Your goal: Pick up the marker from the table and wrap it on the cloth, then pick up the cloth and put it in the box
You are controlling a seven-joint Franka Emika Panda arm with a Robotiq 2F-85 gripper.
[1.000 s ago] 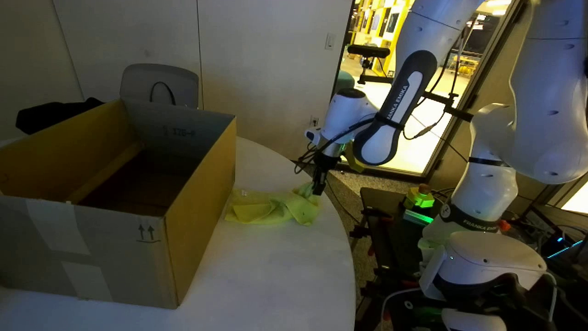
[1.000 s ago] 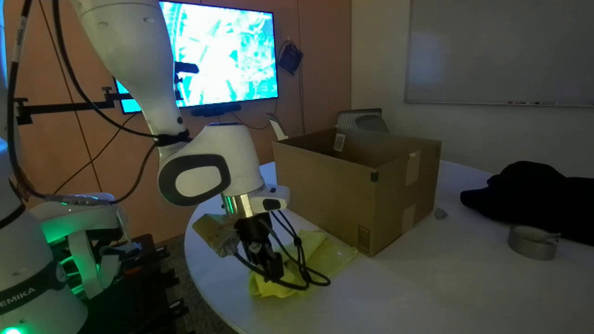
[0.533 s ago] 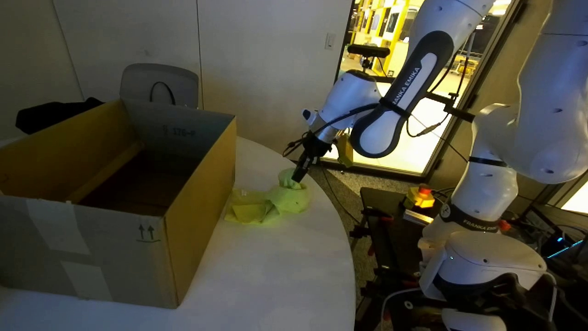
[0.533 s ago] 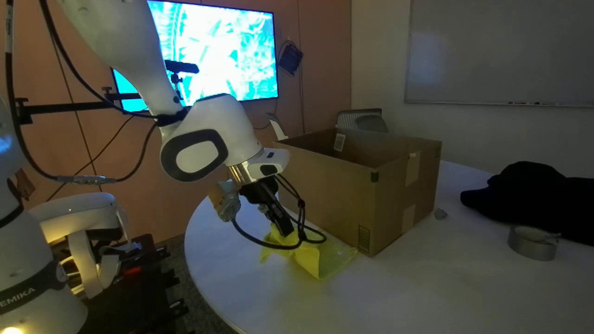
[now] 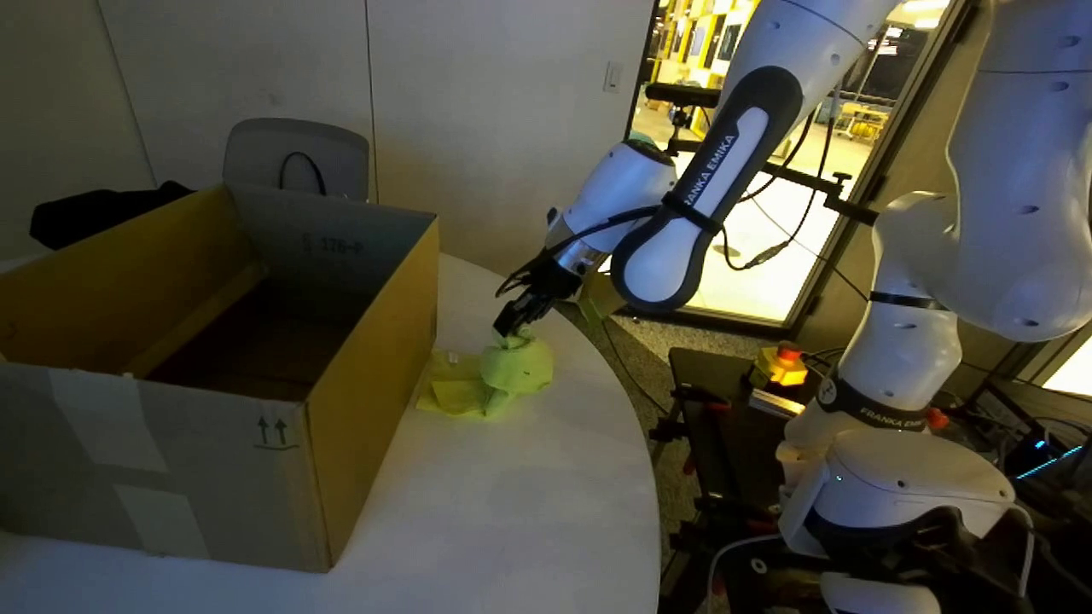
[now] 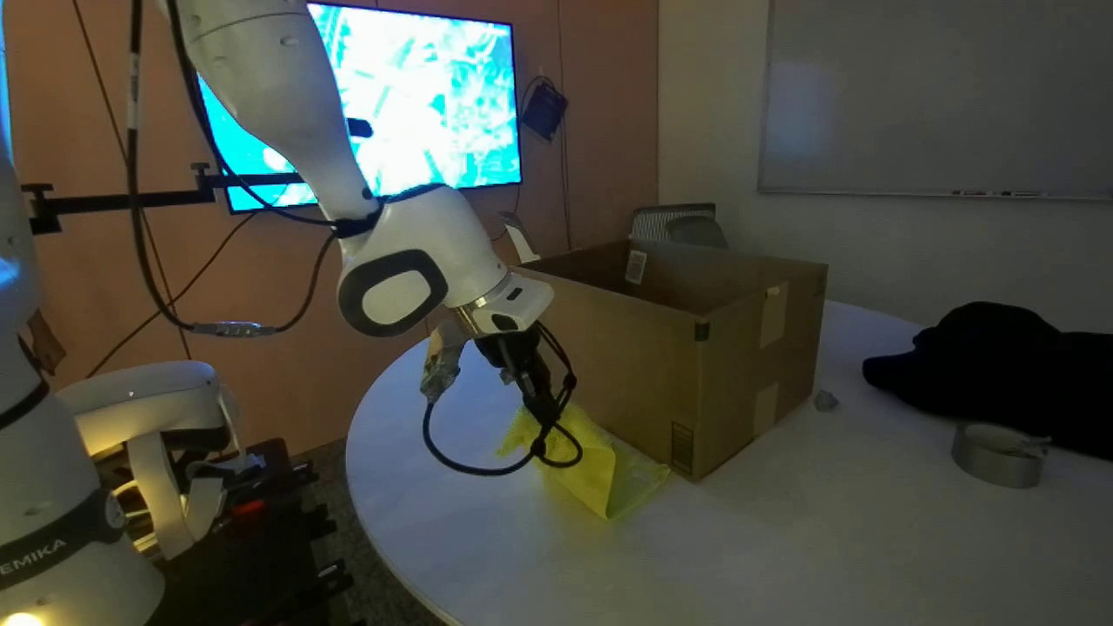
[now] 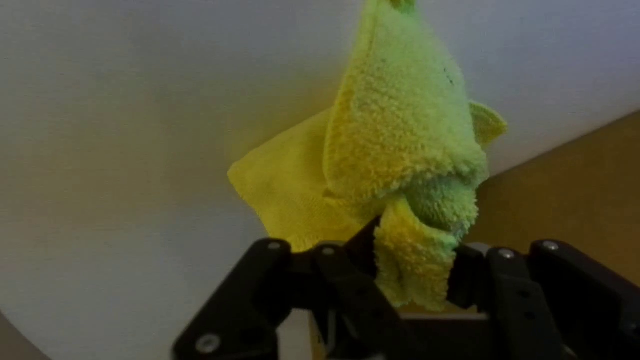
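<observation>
My gripper (image 5: 510, 329) is shut on a bunched end of the yellow-green cloth (image 5: 517, 370), close to the box. It also shows in an exterior view (image 6: 544, 416) and in the wrist view (image 7: 414, 260), where a fold of cloth (image 7: 400, 125) is pinched between the fingers. The held part is raised; the rest of the cloth (image 6: 584, 476) still touches the white table (image 5: 512, 529) beside the box. The open cardboard box (image 5: 213, 477) stands upright on the table; it also shows in an exterior view (image 6: 609, 356). The marker is not visible in any view.
The box's near side wall (image 5: 384, 375) rises beside the cloth and stands higher than the gripper tips. A grey tape roll (image 6: 998, 456), a black garment (image 6: 1000, 374) and a small grey scrap (image 6: 826, 401) lie beyond the box. A chair (image 5: 294, 158) stands behind it.
My gripper has risen and moved toward the box, tilting as it went. The held end of the cloth has lifted off the table and folded over toward the box.
</observation>
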